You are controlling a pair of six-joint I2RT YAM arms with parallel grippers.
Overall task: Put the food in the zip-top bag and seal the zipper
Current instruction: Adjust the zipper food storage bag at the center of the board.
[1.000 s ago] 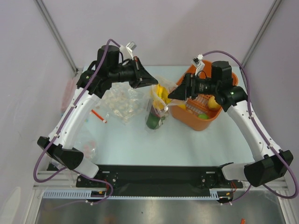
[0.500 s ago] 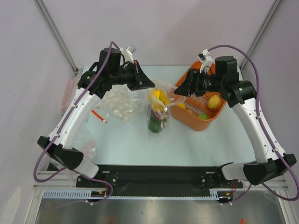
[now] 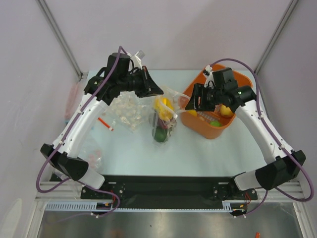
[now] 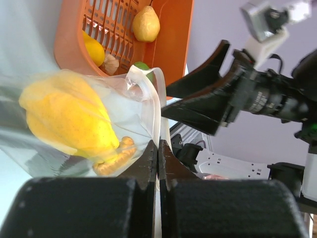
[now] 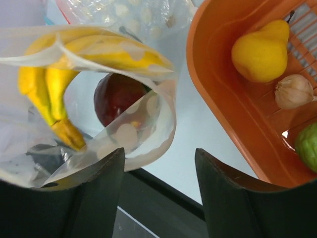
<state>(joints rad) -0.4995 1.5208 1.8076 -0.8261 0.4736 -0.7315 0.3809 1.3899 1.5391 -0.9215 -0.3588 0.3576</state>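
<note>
The dotted zip-top bag point(image 3: 166, 119) hangs at the table's middle with a yellow banana point(image 5: 49, 89), a dark red apple point(image 5: 119, 99) and a green piece point(image 3: 159, 134) inside. My left gripper point(image 3: 159, 92) is shut on the bag's mouth edge point(image 4: 156, 111) and holds it up. My right gripper point(image 3: 189, 104) is open and empty; the bag's free lip point(image 5: 163, 109) lies just above its left finger point(image 5: 99, 173). The zipper stands open. In the orange basket point(image 3: 213, 133) lie a yellow pear-shaped fruit point(image 5: 260, 49), a garlic point(image 5: 293, 91), a lemon point(image 4: 94, 49) and a green fruit point(image 5: 307, 146).
A plain clear bag point(image 3: 126, 111) with pale pieces lies left of the dotted bag, a red strip point(image 3: 104, 123) beside it. Another clear bag point(image 3: 91, 156) lies near the left arm's base. The basket's wall point(image 5: 223, 99) is close on the right gripper's right.
The right arm's wrist has swung left over the basket, its gripper staying by the bag's mouth. The bag has sagged a little lower. The left gripper has kept its hold.
</note>
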